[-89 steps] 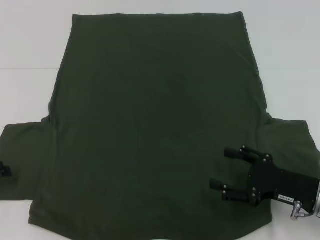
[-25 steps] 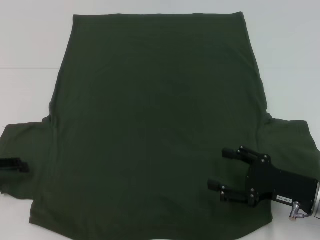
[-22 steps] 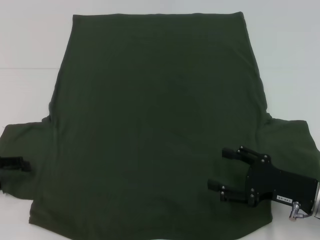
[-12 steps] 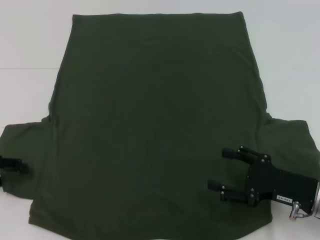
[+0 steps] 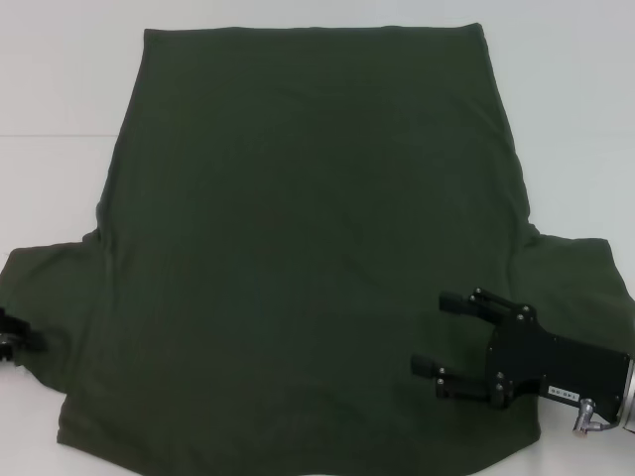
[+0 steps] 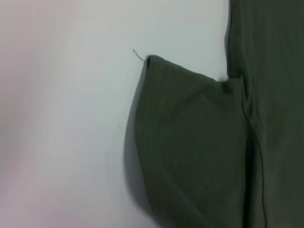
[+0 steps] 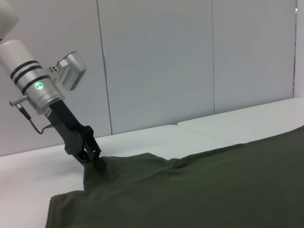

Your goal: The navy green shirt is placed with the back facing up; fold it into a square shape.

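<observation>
The navy green shirt (image 5: 317,248) lies spread flat on the white table, plain back up, hem at the far side and sleeves towards me. At the outer edge of its left sleeve (image 6: 190,142), my left gripper (image 5: 8,342) is mostly cut off by the head view's edge. In the right wrist view the left gripper (image 7: 99,164) points down, half open and closing on the sleeve's hem, and the cloth rises a little at its tip. Over the shirt's near right part, beside the right sleeve (image 5: 575,278), my right gripper (image 5: 429,332) hangs open and holds nothing.
The white table (image 5: 60,99) shows bare to the left, right and far side of the shirt. A seam between two tabletops (image 5: 50,134) crosses the far part. Grey wall panels (image 7: 156,61) stand behind the table.
The left gripper reached in over the left sleeve and has drawn back to the view's left edge, and the sleeve's near outer corner has shifted. The right gripper has barely moved.
</observation>
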### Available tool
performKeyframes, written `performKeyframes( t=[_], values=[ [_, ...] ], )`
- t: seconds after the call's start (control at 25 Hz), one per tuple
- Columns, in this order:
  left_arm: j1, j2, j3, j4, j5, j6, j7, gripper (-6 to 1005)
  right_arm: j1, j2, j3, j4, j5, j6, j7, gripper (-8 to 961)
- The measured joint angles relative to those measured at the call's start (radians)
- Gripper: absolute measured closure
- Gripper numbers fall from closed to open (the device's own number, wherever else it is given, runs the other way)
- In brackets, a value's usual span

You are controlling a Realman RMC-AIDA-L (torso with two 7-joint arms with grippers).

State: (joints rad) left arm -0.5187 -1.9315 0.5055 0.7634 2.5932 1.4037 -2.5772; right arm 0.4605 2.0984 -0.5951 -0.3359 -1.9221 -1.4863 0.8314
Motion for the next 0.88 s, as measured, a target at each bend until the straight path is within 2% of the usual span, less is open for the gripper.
performKeyframes(
  t=[0.16, 0.4, 0.72, 0.88],
  values=[
    [0.001, 0.000, 0.006, 0.001, 0.000, -0.005, 0.003, 732, 0.001, 0.000, 0.000, 0.000, 0.000, 0.000, 0.000, 23],
    [0.000, 0.000, 0.006, 0.005, -0.006, -0.003, 0.012, 929, 0.004, 0.000, 0.000, 0.000, 0.000, 0.000, 0.000, 23],
    [0.010, 0.010, -0.003, 0.053, -0.009, 0.009, 0.025, 997, 0.004, 0.000, 0.000, 0.000, 0.004, 0.000, 0.000, 22],
    [0.015, 0.026, -0.003, 0.079, -0.008, 0.011, 0.025, 997, 0.004, 0.000, 0.000, 0.000, 0.009, 0.000, 0.000, 22]
  ],
)
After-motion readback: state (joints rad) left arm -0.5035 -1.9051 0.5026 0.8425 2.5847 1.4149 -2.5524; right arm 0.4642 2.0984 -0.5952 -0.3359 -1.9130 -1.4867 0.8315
